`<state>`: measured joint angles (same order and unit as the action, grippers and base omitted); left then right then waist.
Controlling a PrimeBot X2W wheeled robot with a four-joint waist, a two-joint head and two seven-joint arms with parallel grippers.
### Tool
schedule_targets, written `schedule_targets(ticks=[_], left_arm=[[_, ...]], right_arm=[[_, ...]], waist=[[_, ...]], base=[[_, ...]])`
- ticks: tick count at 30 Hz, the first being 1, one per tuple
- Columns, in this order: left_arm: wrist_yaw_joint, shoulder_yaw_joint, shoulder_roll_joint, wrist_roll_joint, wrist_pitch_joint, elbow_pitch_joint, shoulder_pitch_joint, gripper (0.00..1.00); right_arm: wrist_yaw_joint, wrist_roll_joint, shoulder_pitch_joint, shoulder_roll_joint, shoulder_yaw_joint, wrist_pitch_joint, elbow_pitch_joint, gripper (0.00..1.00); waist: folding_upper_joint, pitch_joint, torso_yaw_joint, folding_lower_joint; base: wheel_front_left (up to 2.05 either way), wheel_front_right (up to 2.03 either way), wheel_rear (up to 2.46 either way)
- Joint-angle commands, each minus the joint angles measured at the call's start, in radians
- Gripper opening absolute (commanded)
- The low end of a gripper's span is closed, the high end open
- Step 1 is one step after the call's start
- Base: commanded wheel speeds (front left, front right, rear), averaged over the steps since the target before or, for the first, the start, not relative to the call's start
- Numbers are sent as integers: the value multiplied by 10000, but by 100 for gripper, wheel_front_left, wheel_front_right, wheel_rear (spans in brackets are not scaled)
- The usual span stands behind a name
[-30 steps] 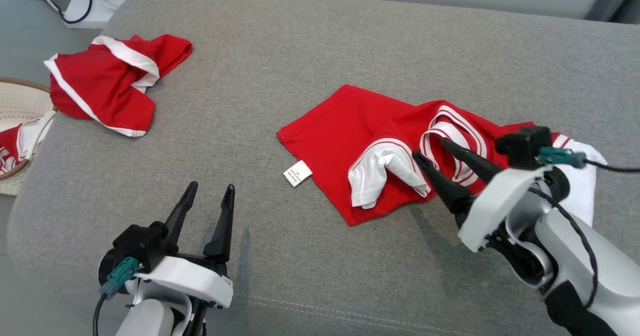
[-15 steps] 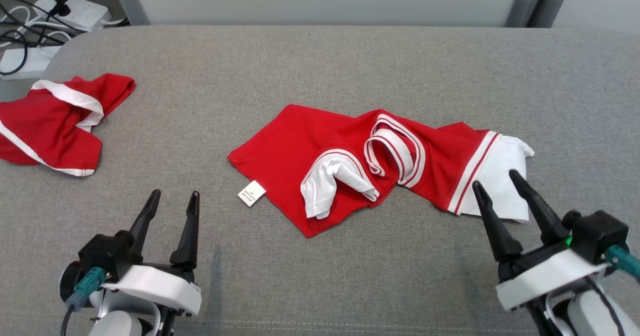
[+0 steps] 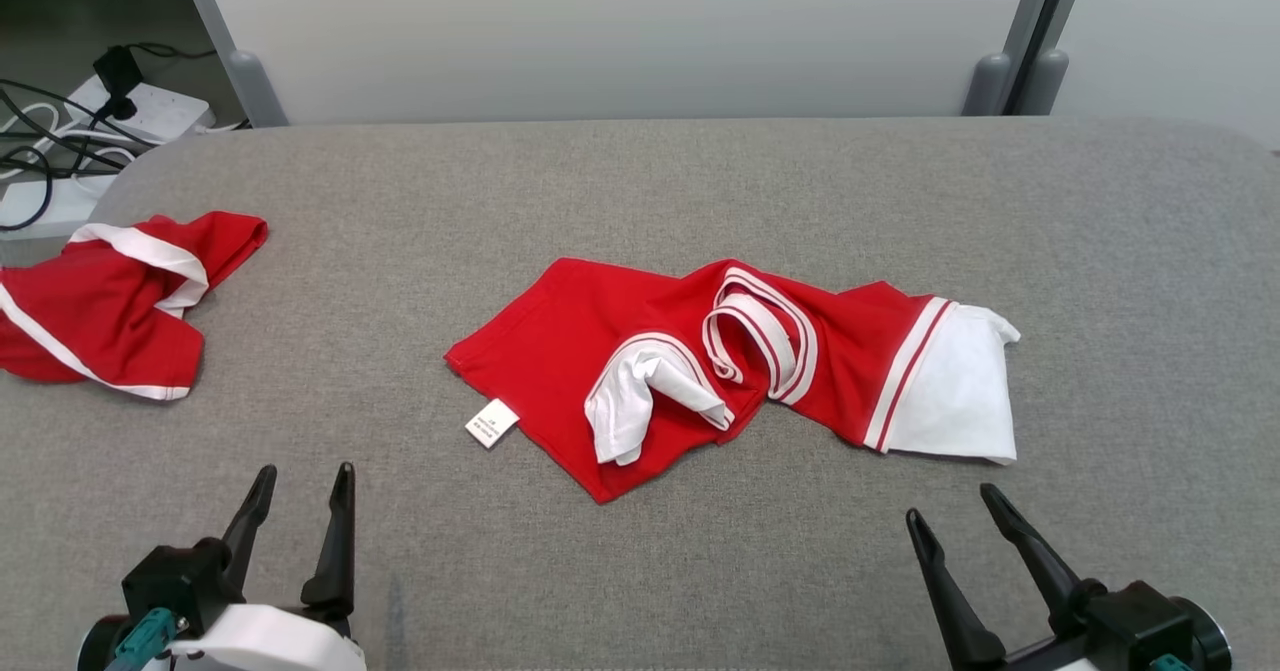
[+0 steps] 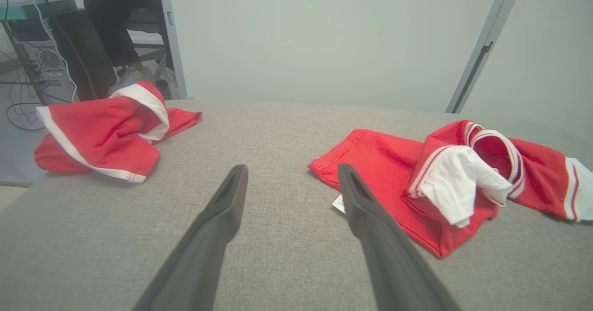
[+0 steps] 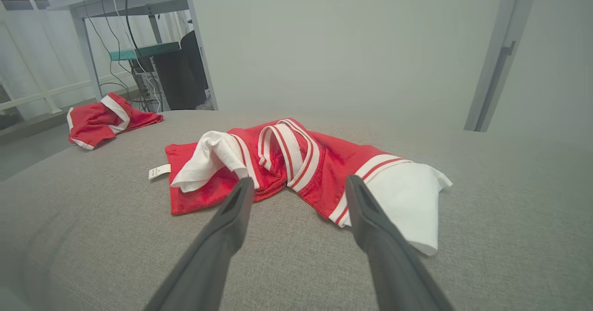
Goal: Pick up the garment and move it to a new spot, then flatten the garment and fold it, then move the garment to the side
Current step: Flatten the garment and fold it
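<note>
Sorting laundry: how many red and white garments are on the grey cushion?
2. One crumpled red and white cloth garment lies centrally; a second bunched one sits at the left edge. Others may be hidden.

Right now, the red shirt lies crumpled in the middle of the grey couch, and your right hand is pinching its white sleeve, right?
No. The right gripper is open and short of the shirt, pinching nothing, as the head view shows. The shirt does lie crumpled in the middle of the couch.

garment (image 3: 720, 351) centred on cushion (image 3: 640, 181), second garment (image 3: 100, 311) at left edge
</note>
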<state>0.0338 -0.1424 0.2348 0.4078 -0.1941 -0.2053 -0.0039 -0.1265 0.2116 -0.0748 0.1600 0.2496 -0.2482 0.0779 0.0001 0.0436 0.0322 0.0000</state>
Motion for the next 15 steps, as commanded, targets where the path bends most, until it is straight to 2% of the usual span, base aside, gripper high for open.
schedule_targets(ticks=[1,15], left_arm=[[87,409,201,78,-10,284,-202,100],[254,365,354,120,198,644,9,100]], right_arm=[[-42,-124,76,72,93,-134,-334,100],[-42,-259,-73,-72,70,-135,-430,100]], waist=[[-1,-56,-4,0],[-1,-212,69,0]], base=[[0,0,0],[0,0,0]])
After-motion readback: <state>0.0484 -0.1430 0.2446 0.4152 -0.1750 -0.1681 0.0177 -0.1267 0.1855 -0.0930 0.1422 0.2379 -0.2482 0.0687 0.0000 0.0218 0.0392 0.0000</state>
